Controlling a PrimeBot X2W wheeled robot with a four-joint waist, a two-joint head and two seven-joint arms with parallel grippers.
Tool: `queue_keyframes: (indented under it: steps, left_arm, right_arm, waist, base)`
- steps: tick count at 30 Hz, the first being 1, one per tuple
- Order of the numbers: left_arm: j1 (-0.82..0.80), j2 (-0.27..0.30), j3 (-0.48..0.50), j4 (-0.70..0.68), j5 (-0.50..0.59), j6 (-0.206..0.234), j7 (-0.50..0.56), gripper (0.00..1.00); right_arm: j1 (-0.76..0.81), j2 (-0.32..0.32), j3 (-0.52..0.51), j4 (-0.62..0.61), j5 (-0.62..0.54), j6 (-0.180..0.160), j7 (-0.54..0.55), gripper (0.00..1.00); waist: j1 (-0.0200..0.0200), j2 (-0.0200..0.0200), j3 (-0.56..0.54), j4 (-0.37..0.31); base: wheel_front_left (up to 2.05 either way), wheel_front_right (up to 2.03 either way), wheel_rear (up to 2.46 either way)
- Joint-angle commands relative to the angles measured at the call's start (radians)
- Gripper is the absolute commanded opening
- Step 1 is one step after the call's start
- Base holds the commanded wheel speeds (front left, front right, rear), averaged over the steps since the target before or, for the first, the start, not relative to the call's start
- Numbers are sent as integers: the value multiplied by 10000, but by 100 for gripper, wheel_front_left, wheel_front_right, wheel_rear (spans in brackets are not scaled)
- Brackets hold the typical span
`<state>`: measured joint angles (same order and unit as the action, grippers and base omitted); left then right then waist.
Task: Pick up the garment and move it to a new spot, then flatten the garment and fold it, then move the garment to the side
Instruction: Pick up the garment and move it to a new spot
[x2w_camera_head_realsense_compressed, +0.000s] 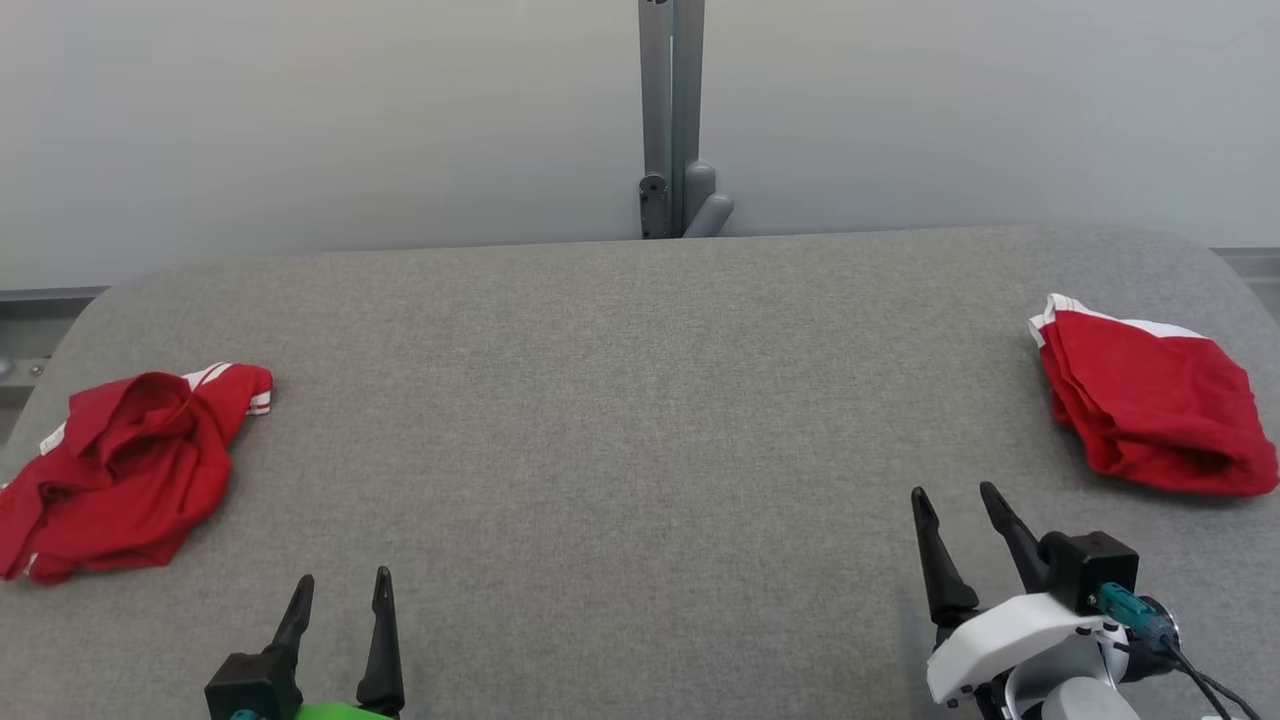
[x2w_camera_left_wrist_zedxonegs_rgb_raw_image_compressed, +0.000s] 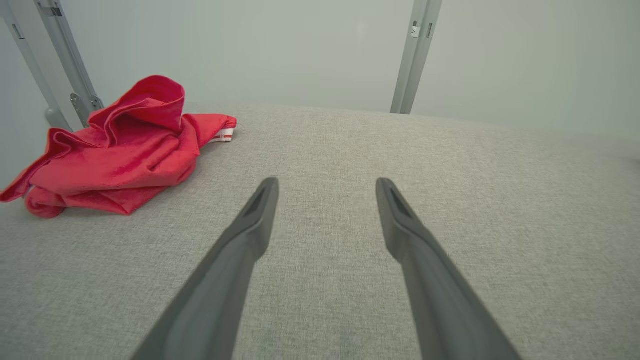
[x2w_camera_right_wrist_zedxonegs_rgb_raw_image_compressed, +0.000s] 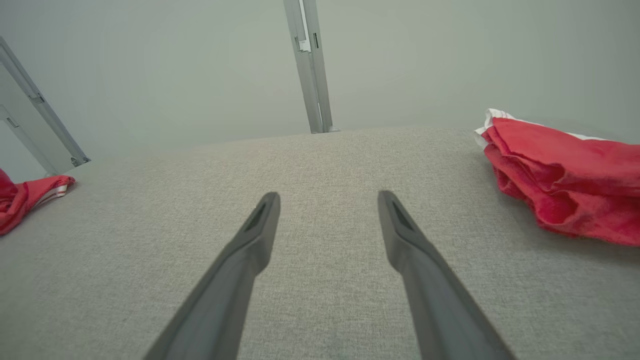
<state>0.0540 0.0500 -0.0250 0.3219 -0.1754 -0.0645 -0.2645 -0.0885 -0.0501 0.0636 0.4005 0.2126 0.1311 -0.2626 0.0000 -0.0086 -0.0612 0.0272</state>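
Note:
A crumpled red garment (x2w_camera_head_realsense_compressed: 125, 470) with white trim lies in a heap at the table's left edge; the left wrist view has this crumpled garment (x2w_camera_left_wrist_zedxonegs_rgb_raw_image_compressed: 117, 152) up and to the left of my fingers. A second red garment (x2w_camera_head_realsense_compressed: 1150, 400), folded with a white band, rests at the right edge and appears as a folded garment (x2w_camera_right_wrist_zedxonegs_rgb_raw_image_compressed: 565, 175) at the right of the right wrist view. My left gripper (x2w_camera_head_realsense_compressed: 340, 590) stands open near the front edge, right of the heap, nothing between its fingers. Open and empty too, my right gripper (x2w_camera_head_realsense_compressed: 955, 495) sits just below-left of the folded piece.
The grey fabric table (x2w_camera_head_realsense_compressed: 640, 420) stretches wide between the two garments. A grey metal post (x2w_camera_head_realsense_compressed: 672, 120) rises behind the far edge against a pale wall. The table's rounded corners fall away at the left and right.

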Motion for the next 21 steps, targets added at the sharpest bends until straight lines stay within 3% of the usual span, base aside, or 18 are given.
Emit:
queue_keyframes:
  steps: [1,7,12,14,21]
  left_arm:
    - [-81,18,-8,5,-59,85,8,100]
    - [-228,23,38,197,-125,226,8,100]
    - [-106,24,353,302,92,223,8,100]
    - [-114,26,584,350,199,193,8,100]
    - [61,21,1057,528,186,197,8,100]
  right_arm:
    - [14,-20,80,-127,-133,-8,-29,100]
    - [-85,-19,414,-335,-20,-8,-29,100]
    - [-196,-31,900,-376,64,-8,-29,100]
    - [-224,-22,1056,-395,58,-8,-29,100]
    - [-379,-26,1490,-292,195,-8,-29,100]
  waist:
    - [0,86,147,261]
    - [0,86,336,1153]
    - [0,86,416,2410]
    - [0,86,446,3266]
    - [0,86,567,4884]
  base:
    - [0,0,0]
    - [0,0,0]
    - [0,0,0]
    - [0,0,0]
    - [0,0,0]
